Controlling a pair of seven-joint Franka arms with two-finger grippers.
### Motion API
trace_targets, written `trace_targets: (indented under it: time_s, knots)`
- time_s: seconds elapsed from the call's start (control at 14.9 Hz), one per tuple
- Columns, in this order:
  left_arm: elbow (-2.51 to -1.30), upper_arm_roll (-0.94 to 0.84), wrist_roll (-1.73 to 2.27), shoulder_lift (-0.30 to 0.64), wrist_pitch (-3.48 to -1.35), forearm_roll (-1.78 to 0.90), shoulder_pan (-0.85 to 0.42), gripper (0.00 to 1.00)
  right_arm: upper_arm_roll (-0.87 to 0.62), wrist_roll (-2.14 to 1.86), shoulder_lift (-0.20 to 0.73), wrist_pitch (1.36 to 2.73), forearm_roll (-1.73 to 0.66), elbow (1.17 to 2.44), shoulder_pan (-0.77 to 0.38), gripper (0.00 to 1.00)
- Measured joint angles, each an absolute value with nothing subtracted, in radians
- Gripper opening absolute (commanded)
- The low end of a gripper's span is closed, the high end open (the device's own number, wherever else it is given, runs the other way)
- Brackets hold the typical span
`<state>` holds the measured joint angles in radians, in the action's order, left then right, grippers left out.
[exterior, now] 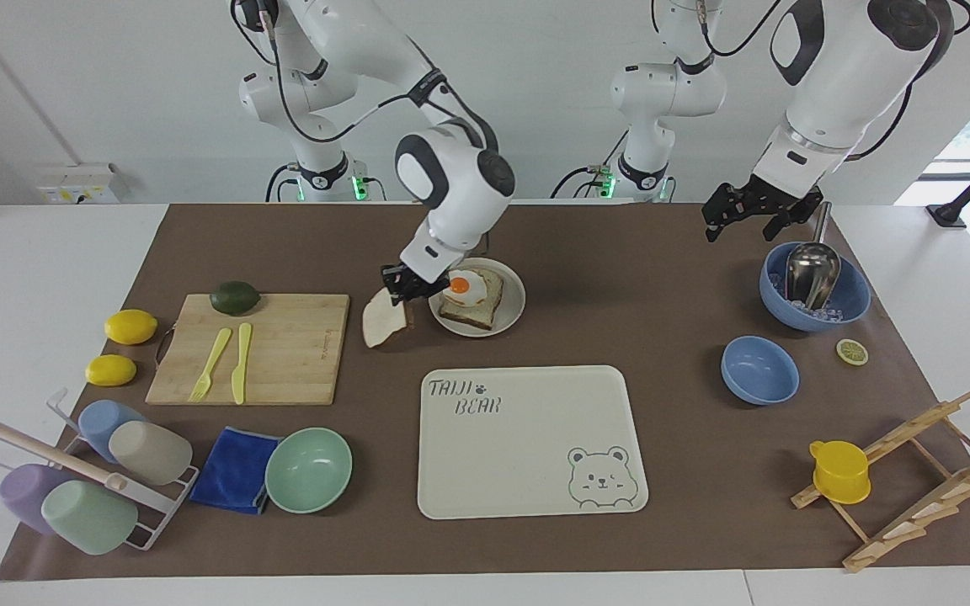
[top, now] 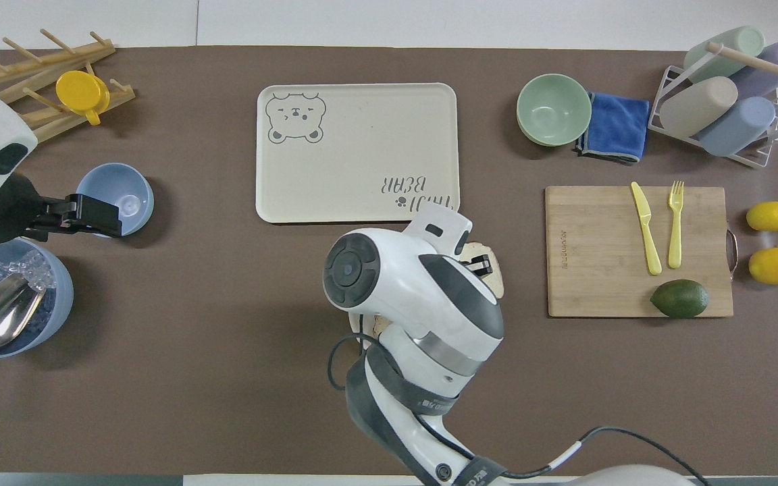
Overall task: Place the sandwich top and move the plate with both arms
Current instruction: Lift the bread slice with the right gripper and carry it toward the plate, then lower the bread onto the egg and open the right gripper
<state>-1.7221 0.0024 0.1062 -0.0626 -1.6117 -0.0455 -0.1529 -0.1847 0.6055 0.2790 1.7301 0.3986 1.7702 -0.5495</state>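
Observation:
The sandwich top, a pale slice with a brown crust, hangs on edge in the air from my right gripper, which is shut on its upper edge. It is between the cutting board and the plate, just off the plate's rim. The round cream plate holds a bread slice with a fried egg. In the overhead view the right arm covers the plate, and only an edge of the sandwich top shows. My left gripper waits open in the air by the big blue bowl, over the small blue bowl's edge.
A bamboo cutting board carries a yellow fork, a knife and an avocado. The bear tray lies farther from the robots than the plate. A mint bowl, blue cloth, cup rack, lemons, two blue bowls and a wooden rack ring the table.

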Motion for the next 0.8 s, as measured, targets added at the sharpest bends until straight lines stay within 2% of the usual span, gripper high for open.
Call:
trace_targets:
  time_s: [0.2,0.8]
  knots:
    - [-1.722,0.002,0.106,-0.063,-1.612,-0.046,-0.153,1.0,-0.187,0.682,0.299,1.74,0.363,1.768,-0.607,0.0]
    - [-1.722,0.002,0.106,-0.063,-1.612,-0.046,-0.153,1.0,-0.245,0.772,0.314,1.85,0.332,1.797,-0.61,0.0]
